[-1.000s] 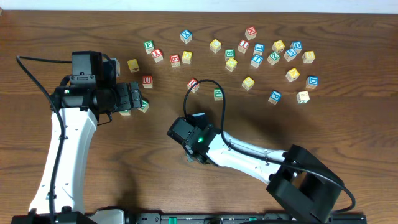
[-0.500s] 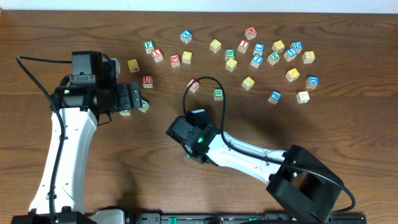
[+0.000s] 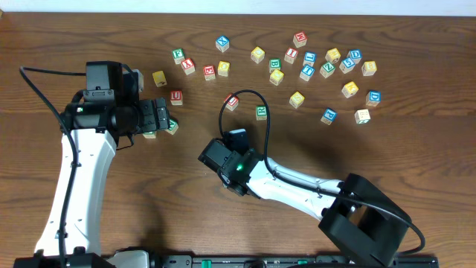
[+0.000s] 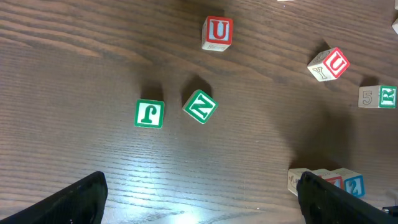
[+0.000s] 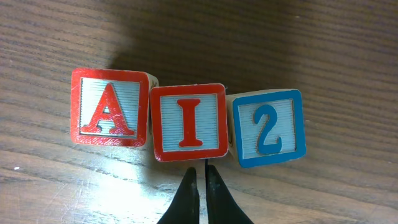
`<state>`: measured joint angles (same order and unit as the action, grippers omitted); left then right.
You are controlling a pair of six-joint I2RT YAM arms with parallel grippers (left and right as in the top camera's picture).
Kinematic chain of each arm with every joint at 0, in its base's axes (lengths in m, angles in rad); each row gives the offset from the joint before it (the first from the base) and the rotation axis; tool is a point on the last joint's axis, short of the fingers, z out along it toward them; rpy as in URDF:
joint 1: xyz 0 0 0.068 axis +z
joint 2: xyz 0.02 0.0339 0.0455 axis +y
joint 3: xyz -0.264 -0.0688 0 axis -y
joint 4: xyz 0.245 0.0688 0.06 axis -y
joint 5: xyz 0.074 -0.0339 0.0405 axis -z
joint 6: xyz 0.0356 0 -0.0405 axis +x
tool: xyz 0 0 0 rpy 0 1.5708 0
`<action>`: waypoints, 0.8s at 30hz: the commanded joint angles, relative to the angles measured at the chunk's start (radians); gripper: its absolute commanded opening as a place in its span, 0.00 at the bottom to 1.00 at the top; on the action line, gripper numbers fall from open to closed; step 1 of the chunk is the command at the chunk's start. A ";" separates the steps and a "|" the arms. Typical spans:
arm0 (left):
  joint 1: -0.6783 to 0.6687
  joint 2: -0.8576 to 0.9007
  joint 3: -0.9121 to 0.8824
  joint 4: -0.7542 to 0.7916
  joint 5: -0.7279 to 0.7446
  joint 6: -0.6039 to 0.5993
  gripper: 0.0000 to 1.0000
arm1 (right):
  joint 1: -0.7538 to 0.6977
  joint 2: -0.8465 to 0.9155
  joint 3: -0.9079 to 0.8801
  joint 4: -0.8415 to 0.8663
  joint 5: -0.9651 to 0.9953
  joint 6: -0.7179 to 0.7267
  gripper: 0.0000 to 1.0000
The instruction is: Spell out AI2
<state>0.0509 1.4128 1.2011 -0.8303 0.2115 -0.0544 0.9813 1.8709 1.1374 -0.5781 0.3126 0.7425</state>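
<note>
In the right wrist view three pale cubes stand side by side in a row on the wood. They are a red "A" (image 5: 111, 107), a red "I" (image 5: 189, 122) and a blue "2" (image 5: 268, 127), which is turned slightly. My right gripper (image 5: 200, 171) is shut and empty, its tips just in front of the "I" cube. From overhead the right wrist hides the row. My left gripper (image 4: 202, 205) is open and holds nothing. The end of the row (image 4: 323, 179) peeks out beside its right finger (image 4: 336, 202).
Green "J" (image 4: 149, 114) and "N" (image 4: 199, 106) cubes lie ahead of the left gripper (image 3: 165, 115). Two red "U" cubes (image 4: 217, 32) (image 4: 329, 63) sit beyond them. Many more cubes (image 3: 309, 63) are scattered across the far middle and right of the table (image 3: 416, 149).
The right wrist has crept slightly up in the overhead view. The left arm has not moved.
</note>
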 commanded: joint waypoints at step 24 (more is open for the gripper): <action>0.003 0.008 -0.005 -0.002 0.006 0.009 0.96 | 0.001 -0.012 -0.005 -0.219 0.117 0.186 0.01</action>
<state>0.0509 1.4128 1.2011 -0.8303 0.2115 -0.0544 0.9813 1.8709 1.1358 -0.7883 0.3141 0.8547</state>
